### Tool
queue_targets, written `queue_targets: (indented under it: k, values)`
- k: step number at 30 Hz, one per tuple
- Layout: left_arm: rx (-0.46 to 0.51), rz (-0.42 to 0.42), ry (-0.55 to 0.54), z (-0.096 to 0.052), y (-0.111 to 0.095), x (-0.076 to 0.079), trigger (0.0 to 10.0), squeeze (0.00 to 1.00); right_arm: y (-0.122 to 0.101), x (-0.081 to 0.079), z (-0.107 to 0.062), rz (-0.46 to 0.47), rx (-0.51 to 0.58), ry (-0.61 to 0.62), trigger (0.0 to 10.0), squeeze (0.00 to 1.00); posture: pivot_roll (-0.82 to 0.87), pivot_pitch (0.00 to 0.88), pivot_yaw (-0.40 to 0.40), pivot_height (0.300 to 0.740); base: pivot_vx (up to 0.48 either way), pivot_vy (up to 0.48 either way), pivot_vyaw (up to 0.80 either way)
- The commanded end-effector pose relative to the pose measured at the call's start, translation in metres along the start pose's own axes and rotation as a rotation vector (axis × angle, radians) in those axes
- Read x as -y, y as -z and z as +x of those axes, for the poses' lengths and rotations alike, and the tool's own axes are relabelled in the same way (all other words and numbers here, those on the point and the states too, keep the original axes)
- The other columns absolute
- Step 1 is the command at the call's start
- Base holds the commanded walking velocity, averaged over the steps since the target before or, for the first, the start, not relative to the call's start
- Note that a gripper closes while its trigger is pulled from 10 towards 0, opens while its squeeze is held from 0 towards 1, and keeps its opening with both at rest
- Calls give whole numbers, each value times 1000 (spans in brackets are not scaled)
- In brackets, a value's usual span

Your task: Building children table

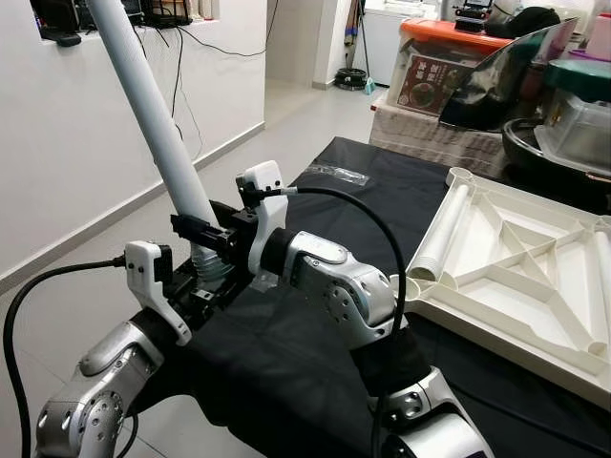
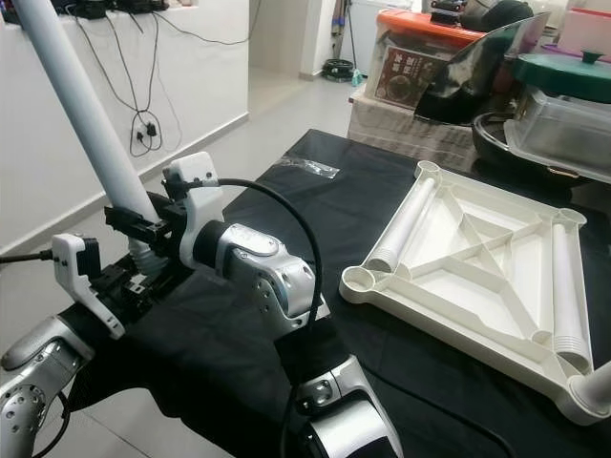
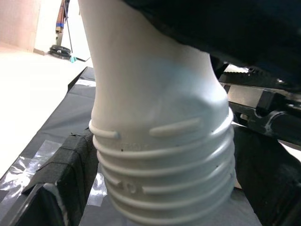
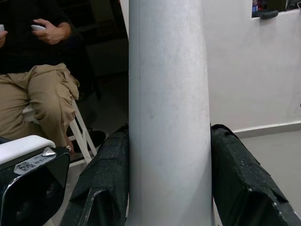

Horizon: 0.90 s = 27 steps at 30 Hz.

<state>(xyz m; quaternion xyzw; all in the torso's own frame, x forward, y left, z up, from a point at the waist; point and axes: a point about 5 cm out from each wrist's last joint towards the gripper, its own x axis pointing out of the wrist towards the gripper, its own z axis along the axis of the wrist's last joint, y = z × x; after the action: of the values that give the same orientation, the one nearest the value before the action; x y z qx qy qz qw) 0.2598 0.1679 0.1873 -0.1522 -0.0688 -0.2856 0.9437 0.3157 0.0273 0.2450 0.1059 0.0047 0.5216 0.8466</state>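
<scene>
Black cloth (image 1: 315, 382) covered work surface. Both grippers, left gripper (image 1: 205, 272) and right gripper (image 1: 215, 234), clamped one smooth white tube leg (image 1: 153, 124), threaded end down, tilted. Ribbed white tabletop (image 2: 477, 258) lay inverted beside, two legs inside.

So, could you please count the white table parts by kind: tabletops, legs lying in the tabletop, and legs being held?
Tabletop: 1
Lying legs: 2
Held leg: 1
Total: 4
</scene>
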Motion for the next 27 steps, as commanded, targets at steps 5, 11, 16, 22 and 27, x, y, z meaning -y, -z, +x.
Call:
queue_targets:
  k: [5,11,16,22,27]
  values:
    - [82,67,5,2,-19,1,0,0,19,-8,6,85,-10,-9,0,0,87,0,-74,740,0,0,0]
    - [80,98,0,1,-20,0,0,0,20,-7,5,86,-10,-4,0,0,88,0,-75,740,0,0,0]
    - [65,137,-24,0,-22,-3,0,0,21,-6,5,88,-9,1,0,0,91,0,-76,740,0,0,0]
    - [18,205,-79,-1,-23,-11,10000,0,22,-5,5,93,-13,8,0,0,94,0,-77,740,0,0,0]
    - [3,252,-84,-4,-25,-14,10000,0,22,-3,5,94,-17,22,10000,0,97,0,-75,740,0,0,0]
